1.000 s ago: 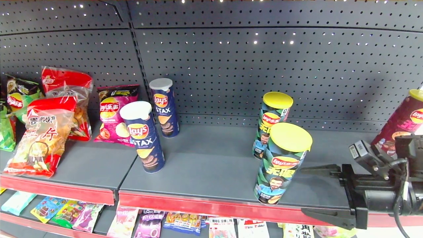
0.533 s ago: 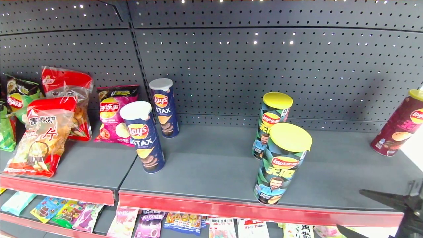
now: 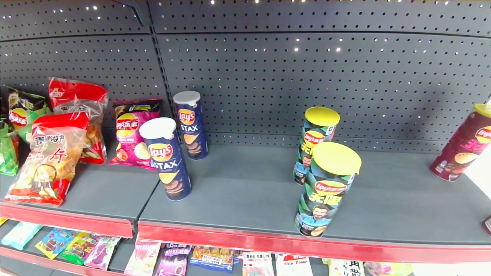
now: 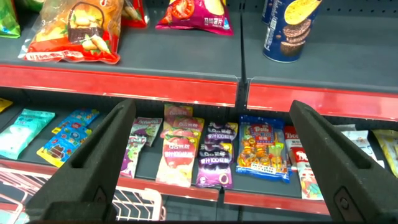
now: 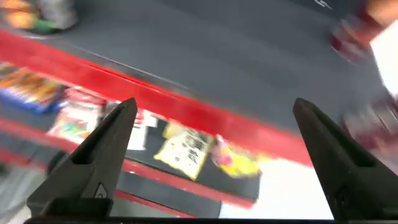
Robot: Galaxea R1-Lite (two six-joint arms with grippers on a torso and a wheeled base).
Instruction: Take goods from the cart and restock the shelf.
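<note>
Currently both are spread and empty: right gripper [image 5: 216, 102] facing the red lip of the shelf [image 3: 245, 199], left gripper [image 4: 212, 107] before the lower tier [image 4: 186, 155]. Green can [image 3: 328, 188] stands upright near the shelf front. I judge a cart fetch comes next: keep jaws wide, clear that lip.

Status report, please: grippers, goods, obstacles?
Left gripper jaws open, empty; right gripper same. Green cardboard chip can with yellow lid upright at grey shelf front. Twin can behind it.
</note>
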